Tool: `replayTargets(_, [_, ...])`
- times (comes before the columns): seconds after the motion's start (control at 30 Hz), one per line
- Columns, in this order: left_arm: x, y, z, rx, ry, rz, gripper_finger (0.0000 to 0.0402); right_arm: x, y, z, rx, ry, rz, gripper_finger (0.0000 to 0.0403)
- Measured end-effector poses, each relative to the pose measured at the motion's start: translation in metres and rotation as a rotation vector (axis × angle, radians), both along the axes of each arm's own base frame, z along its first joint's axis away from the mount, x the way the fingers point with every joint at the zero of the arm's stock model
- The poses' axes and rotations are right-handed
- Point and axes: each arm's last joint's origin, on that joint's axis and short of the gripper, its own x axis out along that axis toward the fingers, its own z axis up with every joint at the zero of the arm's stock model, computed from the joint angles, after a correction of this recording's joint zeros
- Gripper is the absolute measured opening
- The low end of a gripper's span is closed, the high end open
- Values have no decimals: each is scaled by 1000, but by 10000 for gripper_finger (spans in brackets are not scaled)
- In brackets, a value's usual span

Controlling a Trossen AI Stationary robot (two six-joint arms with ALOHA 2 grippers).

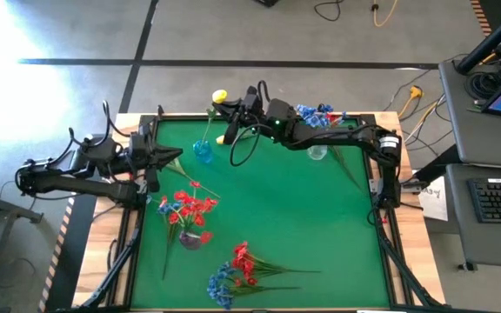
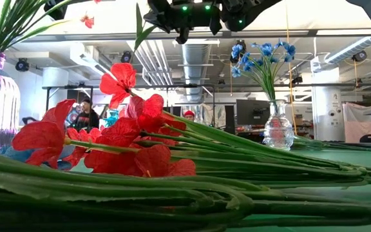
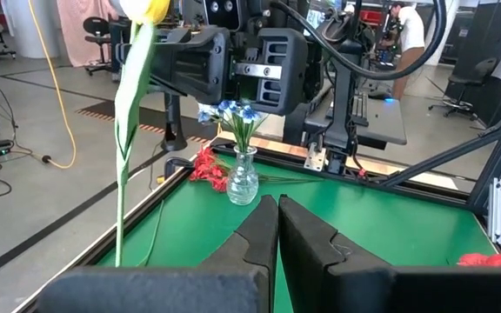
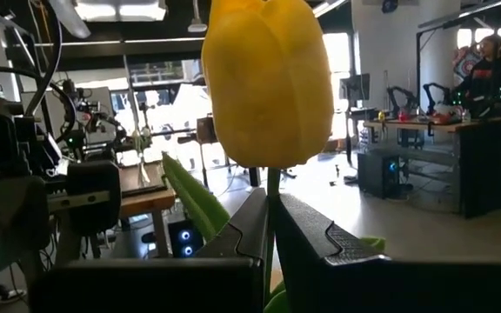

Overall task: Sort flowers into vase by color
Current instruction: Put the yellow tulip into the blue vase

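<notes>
Several loose flowers, red (image 1: 243,261) and blue (image 1: 220,283), lie at the near edge of the green table (image 1: 320,235). Further in, a vase of red flowers (image 1: 190,213) sits just in front of the left gripper (image 1: 155,156), whose fingers are pressed together on nothing. Toward the far edge, the right gripper (image 1: 230,113) is pinched on the stem of a yellow flower (image 1: 219,96) held above a blue-tinted vase (image 1: 203,151). A clear vase of blue flowers (image 1: 316,117) stands beside it to the right.

Yellow flower (image 4: 268,83) upright, clamped by stem
</notes>
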Motion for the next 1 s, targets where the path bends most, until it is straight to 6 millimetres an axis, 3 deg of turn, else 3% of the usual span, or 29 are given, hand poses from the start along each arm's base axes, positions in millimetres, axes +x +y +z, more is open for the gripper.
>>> replayTargets(1.0, [1, 0, 7, 47, -57, -4, 0, 0, 0, 11, -3, -29, 0, 13])
